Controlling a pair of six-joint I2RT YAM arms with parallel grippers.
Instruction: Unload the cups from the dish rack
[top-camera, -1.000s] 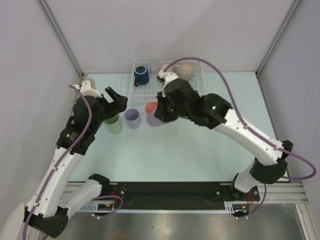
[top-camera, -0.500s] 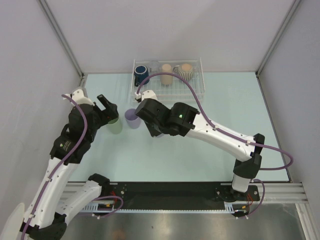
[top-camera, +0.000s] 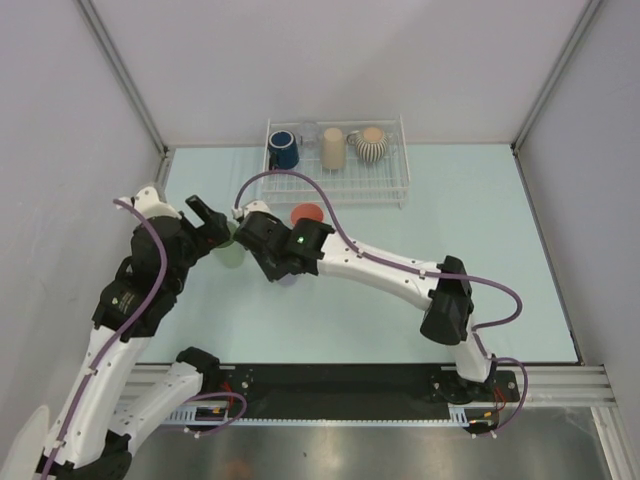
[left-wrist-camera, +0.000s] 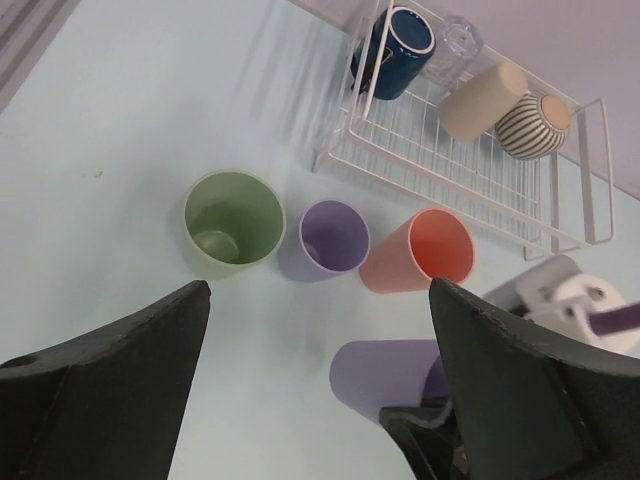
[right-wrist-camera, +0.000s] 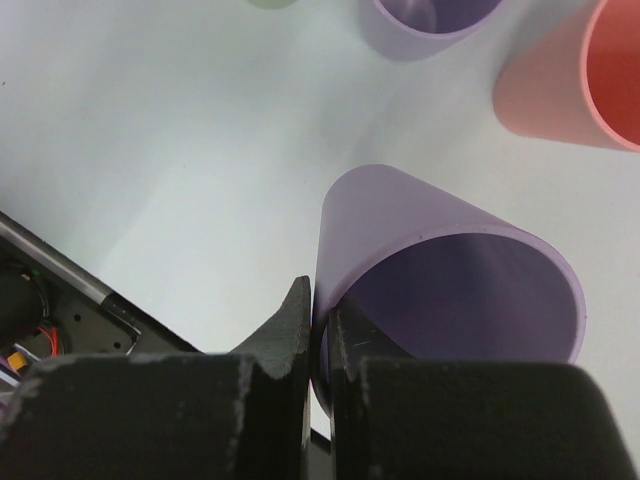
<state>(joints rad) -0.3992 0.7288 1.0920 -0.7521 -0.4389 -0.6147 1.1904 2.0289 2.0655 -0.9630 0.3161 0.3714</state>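
The white wire dish rack at the back holds a navy mug, a clear cup, a tan cup and a ribbed beige mug. In front stand a pale green cup, a lavender cup and a salmon-pink cup. My right gripper is shut on the rim of the second lavender cup, held near the table in front of that row. My left gripper is open and empty above the table near the green cup.
The right arm stretches across the middle of the table. Grey walls enclose the table on the left, back and right. The black base rail runs along the near edge.
My right gripper has carried the lavender cup left and toward the near side, past the row of cups. My left arm has drawn back a little to the left.
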